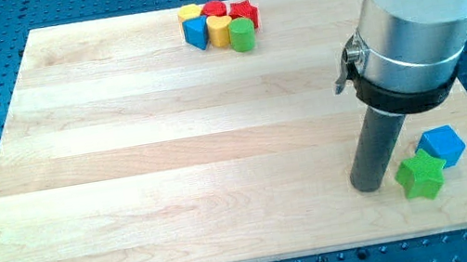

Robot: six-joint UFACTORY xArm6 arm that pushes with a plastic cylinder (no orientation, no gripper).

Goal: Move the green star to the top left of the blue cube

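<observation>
Near the board's bottom-right corner, my tip [370, 186] rests just left of the green star [421, 176], blue cube [443, 146] touching the star's upper right, no fingers, nothing held.

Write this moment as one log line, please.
my tip: just left of green star | star: touching blue cube, lower-left | task: pending

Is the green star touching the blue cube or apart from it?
Touching, it seems: the green star lies against the lower-left side of the blue cube, with no board visible between them. My tip stands just left of the star.
</observation>
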